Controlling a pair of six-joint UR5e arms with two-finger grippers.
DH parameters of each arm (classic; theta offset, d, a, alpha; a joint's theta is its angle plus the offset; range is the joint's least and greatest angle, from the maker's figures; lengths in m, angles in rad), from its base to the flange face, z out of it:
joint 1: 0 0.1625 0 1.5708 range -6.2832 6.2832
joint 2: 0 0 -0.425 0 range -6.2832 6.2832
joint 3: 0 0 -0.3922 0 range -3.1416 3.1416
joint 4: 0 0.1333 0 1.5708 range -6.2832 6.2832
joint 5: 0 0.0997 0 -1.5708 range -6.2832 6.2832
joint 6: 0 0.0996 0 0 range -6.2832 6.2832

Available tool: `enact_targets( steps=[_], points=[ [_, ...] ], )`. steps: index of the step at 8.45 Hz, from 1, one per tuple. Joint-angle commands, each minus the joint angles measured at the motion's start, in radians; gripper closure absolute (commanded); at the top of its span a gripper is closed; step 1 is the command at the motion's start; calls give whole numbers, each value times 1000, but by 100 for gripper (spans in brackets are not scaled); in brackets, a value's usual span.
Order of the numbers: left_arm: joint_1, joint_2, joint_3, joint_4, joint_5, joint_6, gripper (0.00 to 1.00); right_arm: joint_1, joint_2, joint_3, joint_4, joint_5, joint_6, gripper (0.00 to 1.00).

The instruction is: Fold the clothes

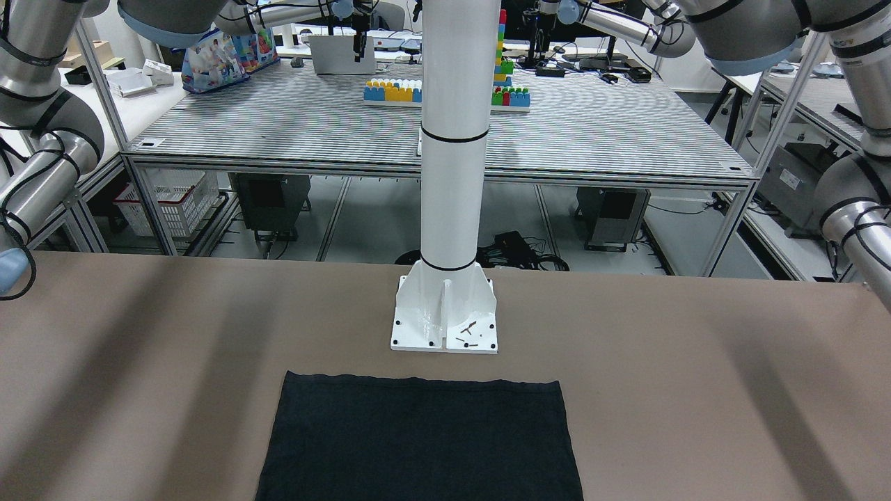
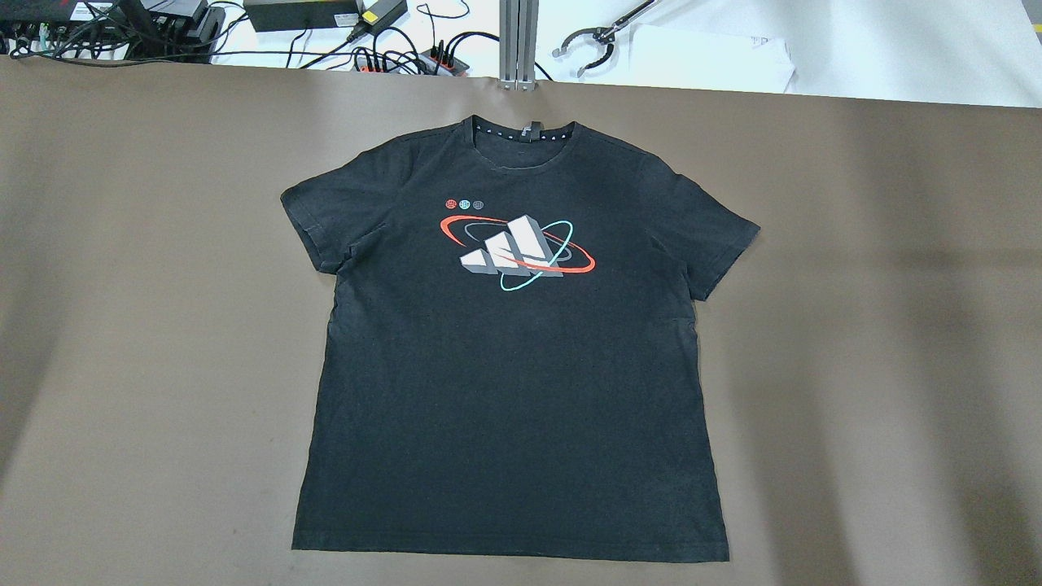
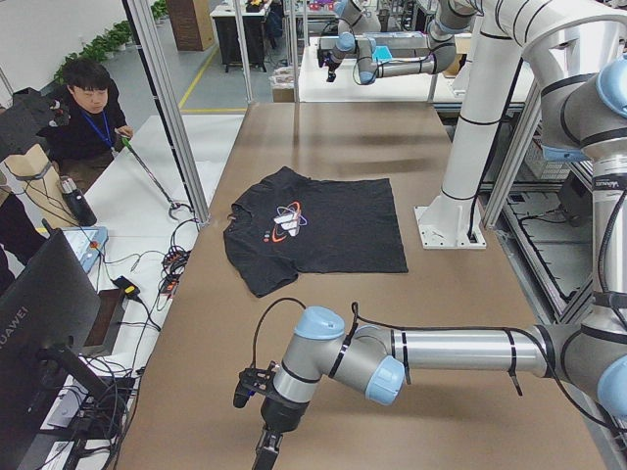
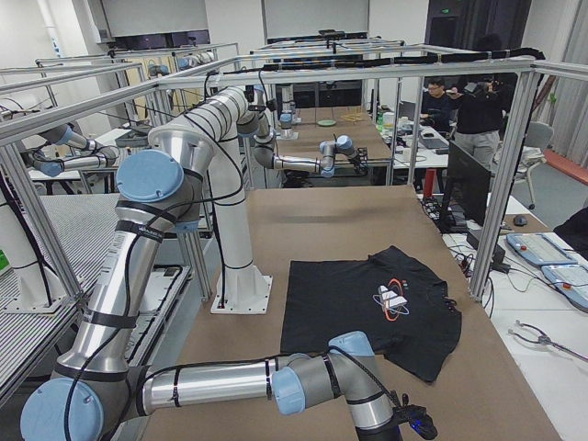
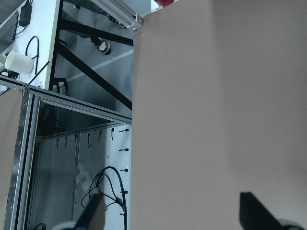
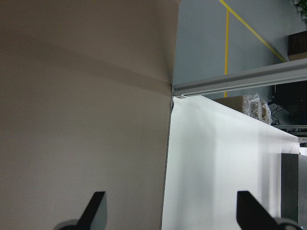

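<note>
Front-facing: shows only the lower part of the black T-shirt [image 1: 418, 438], flat on the brown surface [image 1: 139, 362], hem near the white pillar's base plate [image 1: 445, 327] but not touching it.

Overhead: gives the whole shirt, spread front-up in the middle of the surface, collar toward the far edge, both short sleeves out, printed logo [image 2: 517, 244] on the chest. Looks thin, soft and light. Probably limp once lifted, apt to sag and wrinkle, not fragile. Best pinched at the edges: a sleeve or shoulder seam together with the hem corner on the same side, to carry that side over the middle.

Exterior left: places the left arm [image 3: 441, 351] low at the near end, well apart from the shirt.

Exterior right: puts the right arm [image 4: 220, 384] low at the opposite end, equally well apart.

Left wrist: catches the left end effector [image 5: 172, 215] with fingers spread wide and empty, above bare surface beside its edge.

Right wrist: shows the right end effector [image 6: 170, 211] spread the same way, holding nothing, also at an edge. Hard to judge its height above the surface from here.
</note>
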Motion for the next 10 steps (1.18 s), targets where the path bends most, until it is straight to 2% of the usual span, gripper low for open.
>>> enact_targets(
  steps=[1, 2, 4, 7, 10],
  points=[
    [-1, 1, -2, -1, -3, 0, 0, 0, 3, 8, 0, 2, -3, 5],
    [-3, 1, -5, -1, -4, 1, 0, -2, 7, 14, 5, 2, -3, 6],
    [2, -2, -40, 7, -7, 0, 0, -12, 13, 43, 90, 20, -2, 6],
    [6, -32, -51, 25, -10, -3, 0, -12, 18, 48, 100, 75, 67, 5],
    [3, -57, -45, 13, -7, -5, 0, -12, 18, 45, 94, 76, 65, 5]
  ],
)
